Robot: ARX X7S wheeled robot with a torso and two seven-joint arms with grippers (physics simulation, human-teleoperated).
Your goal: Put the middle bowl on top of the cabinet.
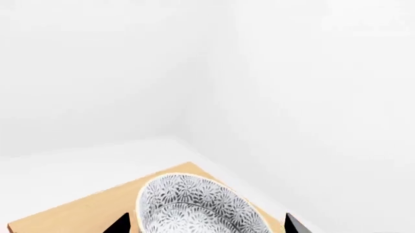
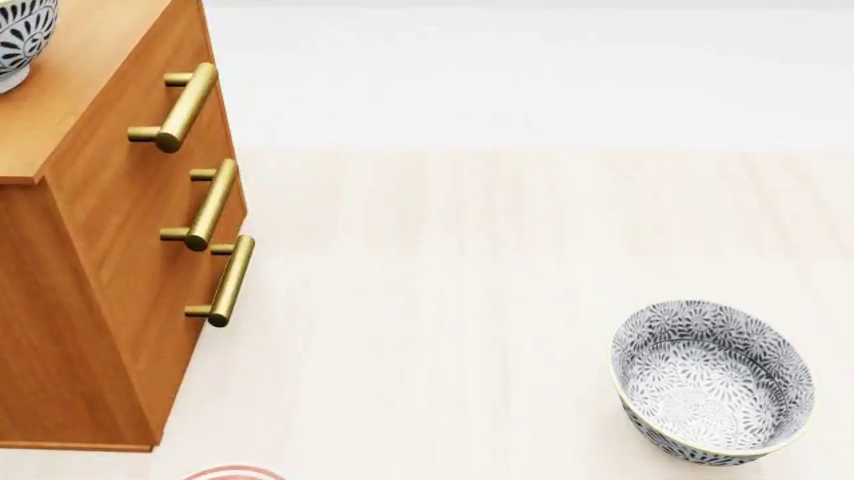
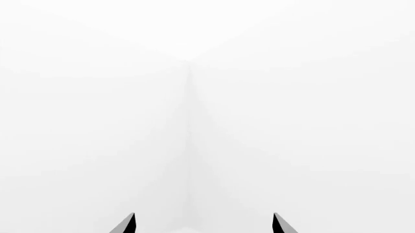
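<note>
Between the left tool's (image 1: 207, 224) spread fingertips, the middle bowl (image 1: 198, 206).

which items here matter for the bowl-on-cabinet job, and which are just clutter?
Part of the job:
- bowl on the cabinet top, between the left gripper fingertips
- cabinet

Just lying about:
- second patterned bowl on the table
- red-ringed plate edge by the cabinet base
- right gripper, open on nothing
</note>
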